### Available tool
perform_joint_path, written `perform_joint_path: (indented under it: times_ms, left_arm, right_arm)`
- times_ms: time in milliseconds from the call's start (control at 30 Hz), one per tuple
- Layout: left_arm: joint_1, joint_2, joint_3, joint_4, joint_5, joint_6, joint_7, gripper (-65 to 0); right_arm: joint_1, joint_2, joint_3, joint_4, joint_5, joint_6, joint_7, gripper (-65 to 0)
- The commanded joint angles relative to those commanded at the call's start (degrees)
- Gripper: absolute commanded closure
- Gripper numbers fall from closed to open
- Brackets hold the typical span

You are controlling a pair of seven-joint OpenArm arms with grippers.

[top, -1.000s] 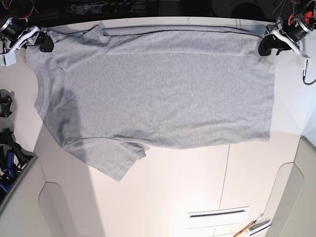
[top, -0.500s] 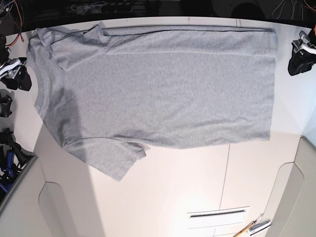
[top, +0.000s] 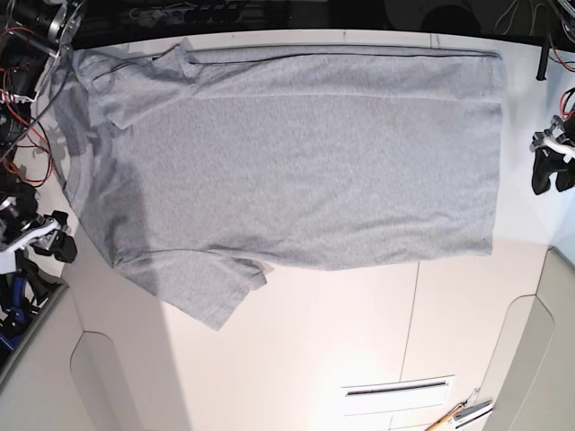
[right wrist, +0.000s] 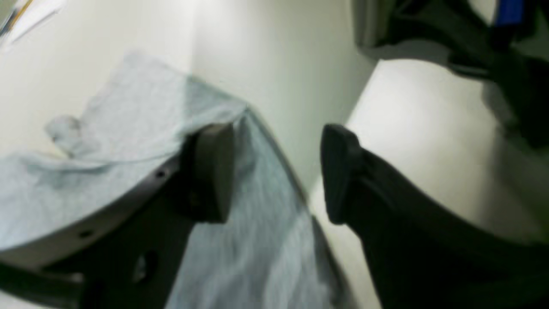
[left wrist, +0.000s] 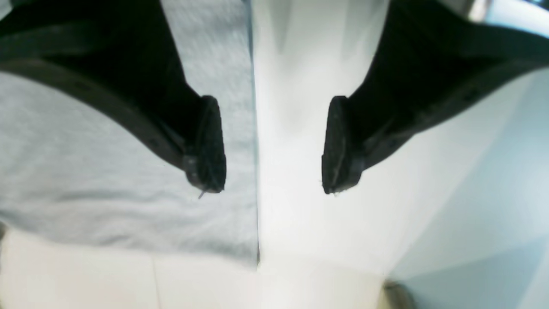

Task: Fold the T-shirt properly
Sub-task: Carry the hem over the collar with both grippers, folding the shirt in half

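The heather-grey T-shirt point(top: 296, 162) lies flat across the white table point(top: 359, 332), plain side up. Its neck is at the left, its hem at the right, and one sleeve point(top: 202, 283) sticks out at the lower left. My left gripper point(top: 548, 172) hangs open off the hem end, apart from the cloth. In the left wrist view it point(left wrist: 272, 148) straddles the hem edge of the T-shirt point(left wrist: 85, 171), holding nothing. My right gripper point(top: 49, 242) is open beside the shoulder. In its wrist view it point(right wrist: 276, 174) hovers over the edge of the T-shirt point(right wrist: 261, 240).
Hand tools point(top: 463, 415) and a slotted panel point(top: 395, 392) sit at the table's near right. Black and blue gear point(top: 13, 292) stands past the left edge. Red cables point(top: 27, 63) hang at the far left corner, and a dark strip point(top: 269, 13) runs along the far edge.
Both grippers have left the shirt's far corners and travelled down along its two ends toward the near side. The shirt has stayed flat, its far left corner settled.
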Motion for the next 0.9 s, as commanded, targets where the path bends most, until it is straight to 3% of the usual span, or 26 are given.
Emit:
perform_joint_path:
  times_ms: [100,233,467,600,900]
  left_arm:
    - [-6.7,-1.2,3.8,-7.9,3.3,0.9,-2.2,-38.7]
    - [-15.2,-2.1,9.6,-19.5,3.0,0.9,-2.1,-38.7]
    - [-27.7,-2.1,18.9,-39.6,4.3,0.9,-6.3,-38.7]
    - [-30.9,-1.8,22.4,-42.4,3.7,0.9,-6.3,-38.7]
    - [-32.8,2.1,27.1,-42.4,4.4,0.7,-6.3,-38.7]
  right_arm:
    - [4.8,0.0,-2.8,-9.9,-3.4,0.02,4.7,-31.9]
    - [7.4,0.0,-4.0,-19.4,-4.9,0.0,9.3,-31.9]
    - [7.3,-0.2,-4.0,-23.0,-6.8,0.04,10.3,-31.9]
    - [7.3,-0.2,-4.0,-23.0,-6.5,0.07,10.3,-31.9]
    - [7.3,-2.6,-4.7,-23.0,-5.0,0.74,10.1,-31.9]
